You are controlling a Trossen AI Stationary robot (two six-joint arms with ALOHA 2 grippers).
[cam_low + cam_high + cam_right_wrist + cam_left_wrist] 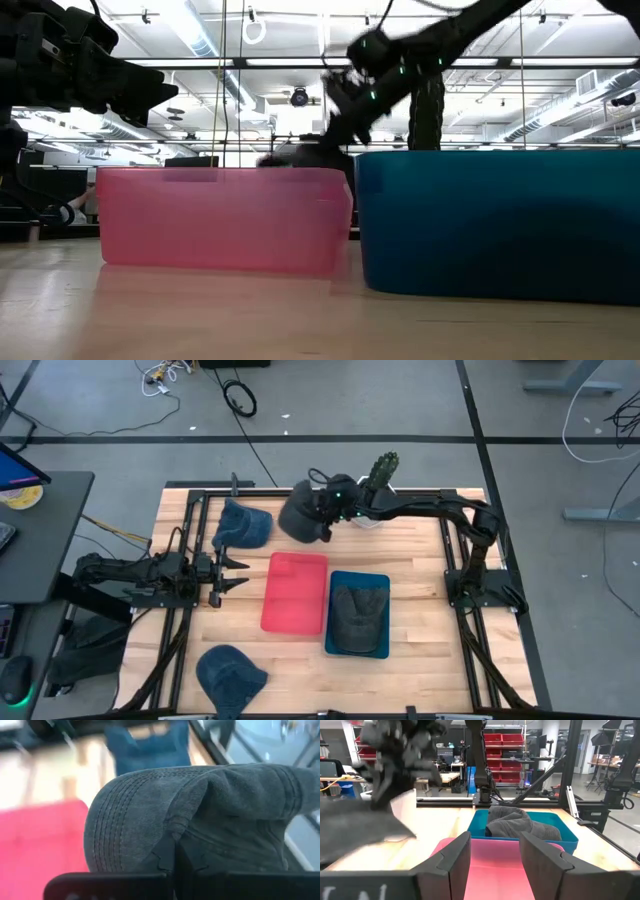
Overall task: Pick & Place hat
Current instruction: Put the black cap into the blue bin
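Note:
A grey hat hangs from my right gripper over the table's far side, beyond the red bin. In the right wrist view it fills the picture above the shut fingers. A second grey hat lies in the blue bin. One blue hat lies flat near the far left, another at the near edge. My left gripper waits open, left of the red bin, touching nothing. My right gripper pinches the grey hat between its two fingers at a fold where the stitched brim meets the crown. The arm reaches in from the table's right. The hat hangs beside and below the fingers, seemingly lifted clear of the table.
The red bin and the blue bin stand side by side at mid-table. A green spiky object and a white thing sit at the far edge behind my right arm. Black frame rails run along the left and right sides.

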